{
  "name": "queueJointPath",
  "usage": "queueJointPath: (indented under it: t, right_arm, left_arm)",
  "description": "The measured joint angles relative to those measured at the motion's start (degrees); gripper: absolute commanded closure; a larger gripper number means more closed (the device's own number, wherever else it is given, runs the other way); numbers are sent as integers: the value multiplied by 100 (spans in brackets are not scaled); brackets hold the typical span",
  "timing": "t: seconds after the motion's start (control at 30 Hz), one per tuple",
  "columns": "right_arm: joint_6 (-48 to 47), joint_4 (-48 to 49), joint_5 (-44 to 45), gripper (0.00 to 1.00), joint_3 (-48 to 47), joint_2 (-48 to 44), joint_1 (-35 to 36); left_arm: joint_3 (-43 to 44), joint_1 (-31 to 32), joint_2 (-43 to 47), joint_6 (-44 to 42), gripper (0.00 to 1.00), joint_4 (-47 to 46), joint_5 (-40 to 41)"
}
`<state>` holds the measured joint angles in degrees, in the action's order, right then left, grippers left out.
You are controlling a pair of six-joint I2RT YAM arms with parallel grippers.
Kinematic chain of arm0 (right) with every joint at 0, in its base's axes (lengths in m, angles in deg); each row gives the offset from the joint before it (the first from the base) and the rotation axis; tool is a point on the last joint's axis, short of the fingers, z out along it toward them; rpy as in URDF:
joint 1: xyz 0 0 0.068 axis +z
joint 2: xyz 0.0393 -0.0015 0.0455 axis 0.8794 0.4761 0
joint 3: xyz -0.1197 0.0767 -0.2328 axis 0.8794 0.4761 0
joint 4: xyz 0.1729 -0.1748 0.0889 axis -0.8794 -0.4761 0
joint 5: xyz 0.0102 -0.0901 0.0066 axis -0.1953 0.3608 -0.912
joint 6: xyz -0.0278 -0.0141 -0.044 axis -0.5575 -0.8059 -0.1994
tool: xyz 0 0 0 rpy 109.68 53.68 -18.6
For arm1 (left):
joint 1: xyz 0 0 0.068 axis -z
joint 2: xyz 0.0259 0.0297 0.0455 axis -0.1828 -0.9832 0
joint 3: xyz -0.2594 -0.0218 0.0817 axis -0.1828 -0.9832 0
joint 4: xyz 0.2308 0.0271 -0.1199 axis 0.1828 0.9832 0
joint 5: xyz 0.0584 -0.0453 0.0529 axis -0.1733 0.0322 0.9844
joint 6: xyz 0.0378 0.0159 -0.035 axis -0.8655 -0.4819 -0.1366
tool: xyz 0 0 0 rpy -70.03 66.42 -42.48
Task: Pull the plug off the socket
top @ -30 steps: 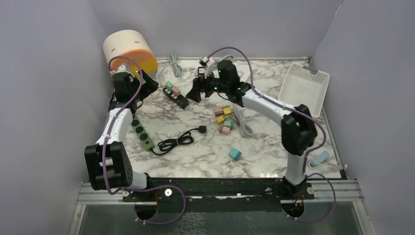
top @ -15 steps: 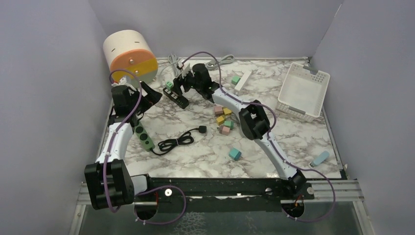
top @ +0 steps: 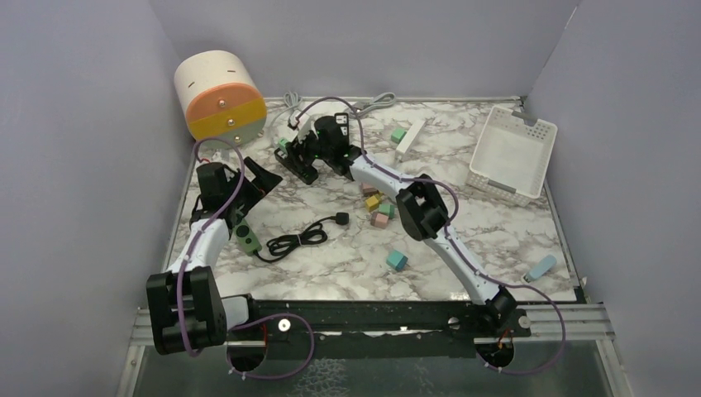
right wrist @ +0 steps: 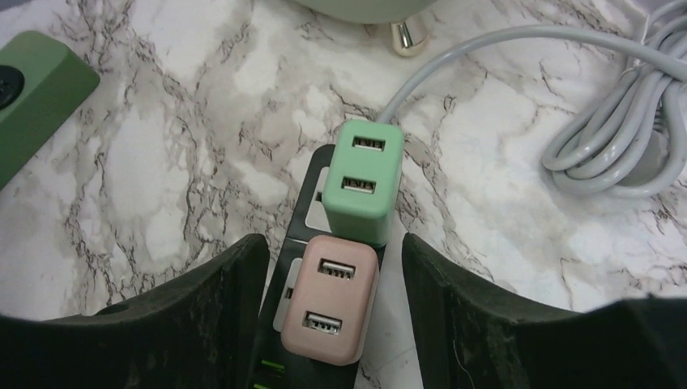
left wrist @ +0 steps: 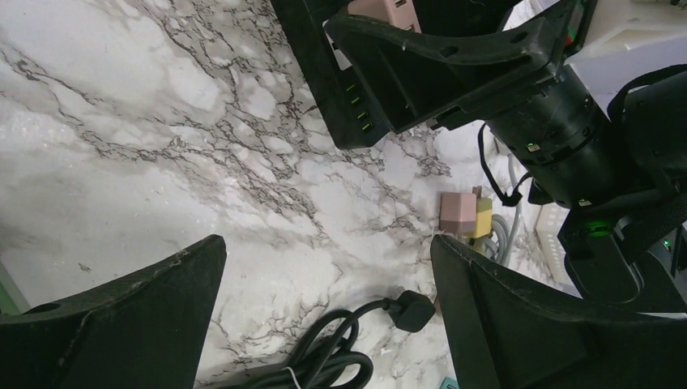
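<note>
your right gripper (right wrist: 328, 263) hangs with its jaws spread wide either side of the pink plug (right wrist: 328, 301), which sits in the black power strip (right wrist: 301, 207) touching the green plug (right wrist: 362, 180). your left gripper (left wrist: 328, 247) gapes wide above the marble table (left wrist: 121, 121).

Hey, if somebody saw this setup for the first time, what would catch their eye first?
First the right gripper, open jaws flanking the pink two-port USB plug seated in the black power strip at back left, a mint-green plug of the same shape right beside it. Then the big cream-and-orange drum in the far left corner.
</note>
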<state>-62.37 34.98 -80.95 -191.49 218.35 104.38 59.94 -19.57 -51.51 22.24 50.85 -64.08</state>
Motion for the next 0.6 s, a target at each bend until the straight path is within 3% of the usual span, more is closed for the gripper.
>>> queueJointPath:
  t: [0.07, 0.13, 0.17, 0.4, 0.6]
  right_arm:
    - [11, -87, 0, 49, -4, 28, 0]
    - [11, -118, 0, 91, -4, 44, 0]
    - [-2, -127, 7, 98, -4, 50, 0]
    - [188, -39, 203, 99, 42, 35, -9]
    - [492, 291, 284, 99, 1574, -944, -9]
  left_arm:
    - [-48, 17, 0, 48, 1, -68, -26]
    - [-52, 33, 0, 76, 1, -136, -37]
    - [-52, 46, 0, 90, 1, -168, -37]
    - [-153, 391, -166, 251, 1, -579, 13]
    - [-339, 1102, -1095, 656, 1, -1351, 286]
